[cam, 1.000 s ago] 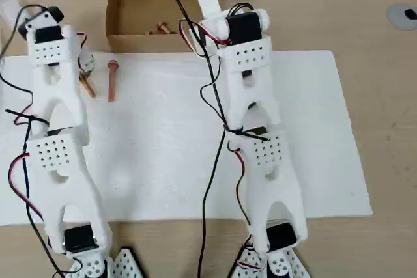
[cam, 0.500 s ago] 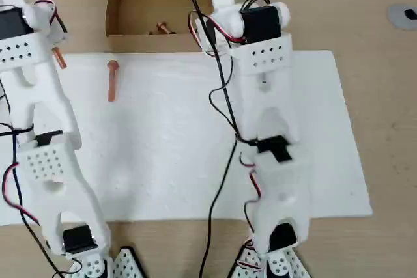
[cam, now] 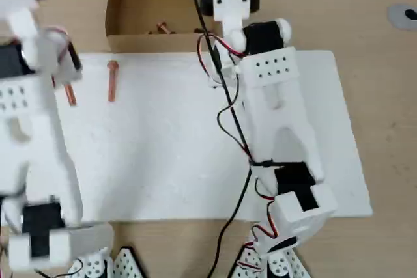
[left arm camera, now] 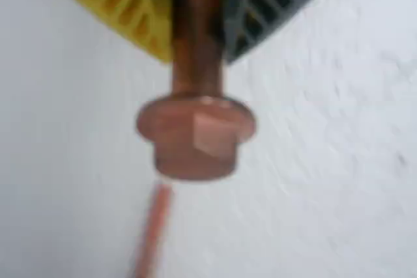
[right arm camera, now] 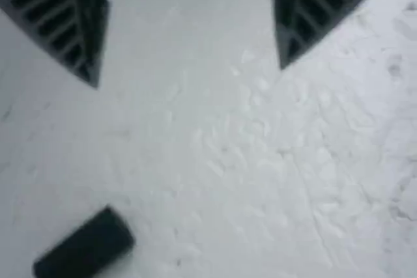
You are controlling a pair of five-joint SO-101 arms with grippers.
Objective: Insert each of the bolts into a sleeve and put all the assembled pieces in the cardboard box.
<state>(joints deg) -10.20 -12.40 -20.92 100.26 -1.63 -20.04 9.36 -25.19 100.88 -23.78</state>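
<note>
High view: two arms side by side at the table (cam: 384,96), w/ a white foam mat (cam: 163,161) spread in front of them and the box (cam: 115,17) at the far edge, open top. A few copper pieces (cam: 162,28) lie inside the box by its near wall; can't tell bolts from sleeves at that range.

Left arm (cam: 29,128) stands over the mat's left edge, w/ a bolt (cam: 70,94) hanging under its front end, slightly tilted. Left wrist view shows it close: left gripper (left arm camera: 195,50) is clamped on the bolt's shank, one yellow finger (left arm camera: 124,4) and one dark one either side, and the hex head points away from the gripper toward the mat. Bolt is off the mat, not touching it.

2nd bolt (cam: 112,81) lies flat on the mat near the far-left corner, head toward the box, just beside the held one but apart from it.

Right arm (cam: 277,102) stretches over the mat's right half, toward the box. Right wrist view: right gripper (right arm camera: 186,63) is wide apart, nothing between the fingers, facing bare mat. A short dark cylinder (right arm camera: 85,249) lies on the mat near it; can't say what it is.
</note>
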